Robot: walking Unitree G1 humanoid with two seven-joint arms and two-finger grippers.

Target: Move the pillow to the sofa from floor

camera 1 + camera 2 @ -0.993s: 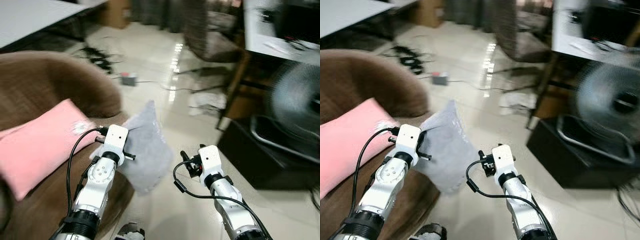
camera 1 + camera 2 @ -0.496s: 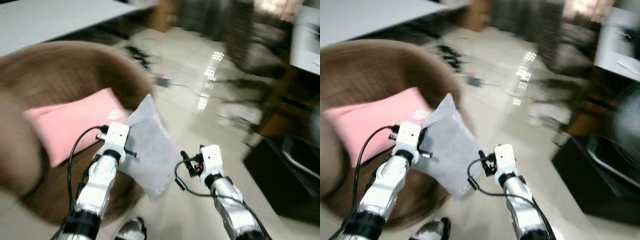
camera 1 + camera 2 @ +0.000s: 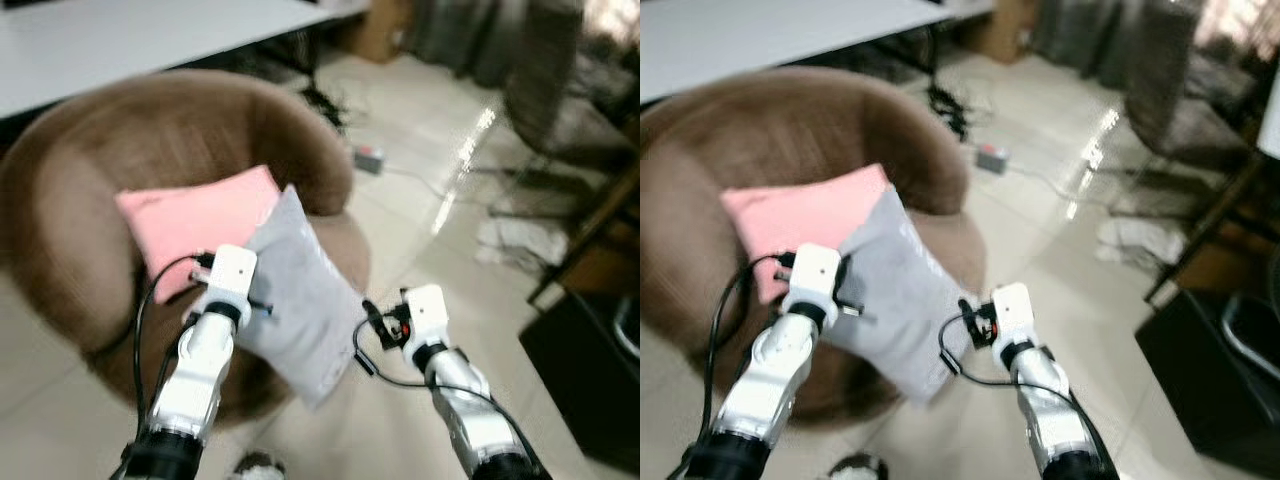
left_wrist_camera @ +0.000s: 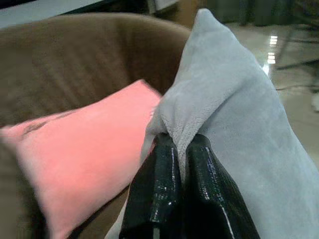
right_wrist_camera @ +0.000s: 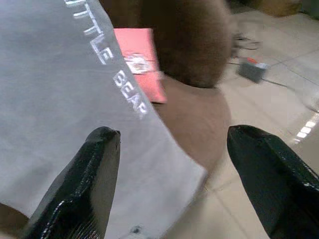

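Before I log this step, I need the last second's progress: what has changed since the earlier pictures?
The view has swung left, so the whole brown sofa now lies ahead. The grey pillow now hangs over the seat's front edge, beside the pink pillow. Unchanged: the left gripper stays shut on the grey pillow's edge, and the right gripper stays open beside it.

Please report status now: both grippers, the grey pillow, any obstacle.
Left gripper shut on soft grey fabric pillow, held above brown round sofa. Right gripper open beside pillow, holding nothing. Pink rectangular pillow already lies on the seat.
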